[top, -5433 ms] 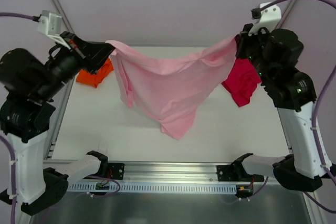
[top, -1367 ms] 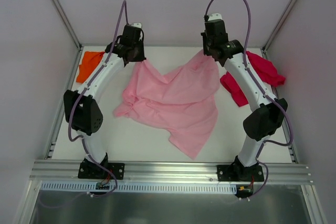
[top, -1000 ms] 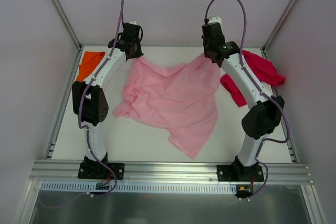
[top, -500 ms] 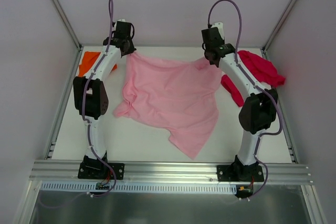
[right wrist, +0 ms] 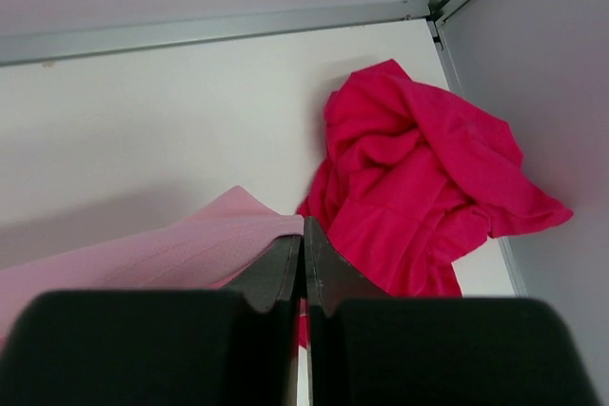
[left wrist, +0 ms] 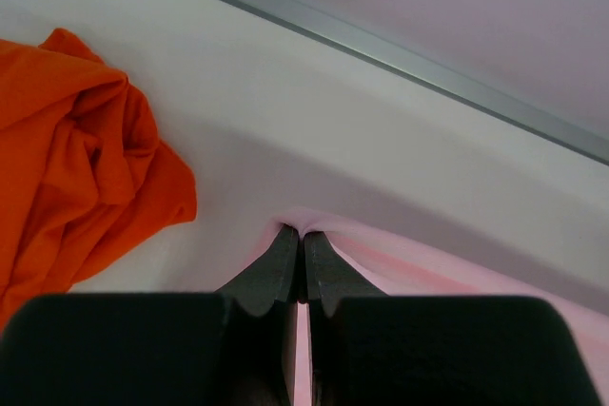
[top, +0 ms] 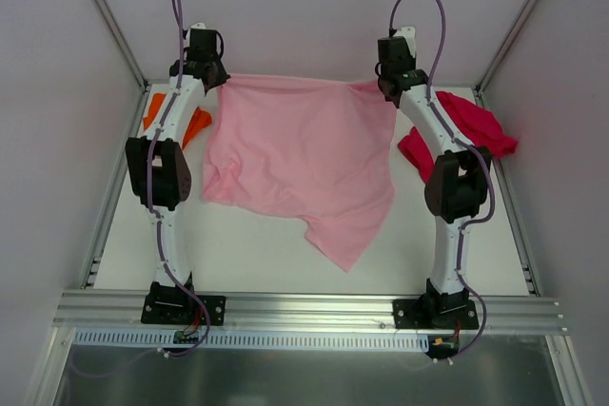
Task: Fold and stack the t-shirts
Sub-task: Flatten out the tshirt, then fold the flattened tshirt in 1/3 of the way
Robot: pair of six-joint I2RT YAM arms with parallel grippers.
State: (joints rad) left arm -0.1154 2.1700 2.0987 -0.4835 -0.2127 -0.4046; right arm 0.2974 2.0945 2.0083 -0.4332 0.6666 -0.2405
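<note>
The light pink t-shirt [top: 300, 154] hangs stretched between both grippers at the back of the table, its lower part trailing toward the front. My left gripper [top: 211, 78] is shut on its far left corner; in the left wrist view the pink t-shirt [left wrist: 428, 268] is pinched at the left gripper [left wrist: 303, 233] tips. My right gripper [top: 388, 83] is shut on the far right corner, where the pink t-shirt [right wrist: 162, 254] sits at the right gripper [right wrist: 304, 225] tips. The bright orange t-shirt [top: 160, 119] [left wrist: 76, 159] lies crumpled at back left. The crimson red t-shirt [top: 466, 130] [right wrist: 419, 178] lies bunched at back right.
Both arms reach far out across the white table [top: 238, 244]. A metal frame rail [top: 304, 309] runs along the near edge. Grey walls [top: 314, 7] close in the back and sides.
Both grippers have moved toward the back wall and apart, pulling the pink t-shirt's top edge taut and nearly straight. The shirt's body has slid back with them.
</note>
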